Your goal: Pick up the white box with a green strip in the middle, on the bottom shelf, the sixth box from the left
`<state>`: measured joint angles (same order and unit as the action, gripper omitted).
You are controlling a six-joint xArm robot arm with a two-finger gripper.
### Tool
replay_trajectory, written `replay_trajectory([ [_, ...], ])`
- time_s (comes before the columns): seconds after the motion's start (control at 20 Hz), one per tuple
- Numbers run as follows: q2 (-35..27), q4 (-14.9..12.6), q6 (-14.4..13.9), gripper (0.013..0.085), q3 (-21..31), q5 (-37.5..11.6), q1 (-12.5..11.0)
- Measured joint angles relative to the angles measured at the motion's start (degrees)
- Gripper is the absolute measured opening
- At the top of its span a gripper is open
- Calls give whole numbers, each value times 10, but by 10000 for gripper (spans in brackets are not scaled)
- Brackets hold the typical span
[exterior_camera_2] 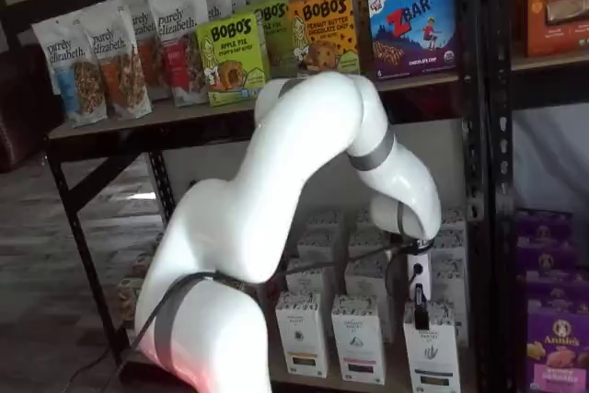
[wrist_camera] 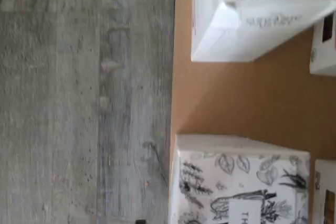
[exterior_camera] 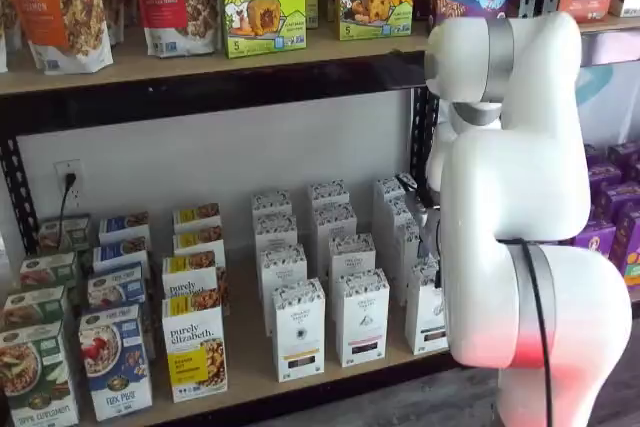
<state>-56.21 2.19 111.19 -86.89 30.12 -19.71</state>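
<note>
The white box (exterior_camera: 425, 313) is the rightmost front carton of the white cartons on the bottom shelf (exterior_camera: 245, 347), partly hidden by the arm. It also shows in a shelf view (exterior_camera_2: 431, 353). The gripper (exterior_camera_2: 420, 312) hangs just above this box's top, white body over black fingers seen side-on, with no gap or grasp visible. The wrist view is turned on its side and shows the tan shelf board (wrist_camera: 236, 98) with two speckled white cartons (wrist_camera: 239, 187) (wrist_camera: 252, 19); I cannot tell which one is the task's box.
Alike white cartons (exterior_camera: 298, 329) (exterior_camera: 362, 315) stand left of the box, with more rows behind. Granola and cereal boxes (exterior_camera: 195, 349) fill the shelf's left. A black upright post (exterior_camera_2: 474, 181) stands at the right. Grey wood floor (wrist_camera: 79, 103) lies below the shelf edge.
</note>
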Motion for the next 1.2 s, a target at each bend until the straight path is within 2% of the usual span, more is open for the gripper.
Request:
replay_trajectory([
  [0.3,-42,-33,-24,850,-44,3,-4],
  [0.7,-64,-92,-77,850,-54,-5,-3],
  [0.95,-70,-97,-84,850,-57,-7,-1],
  [1.0,-70,-99,-85,810,-56,-9,-1],
  [1.05,-70,-98,-84,810,-55,-14,-1],
  [1.15,-71,-96,-82,730,-54,-18,-2],
  [1.2,-71,-95,-80,730,-56,-16,-2],
])
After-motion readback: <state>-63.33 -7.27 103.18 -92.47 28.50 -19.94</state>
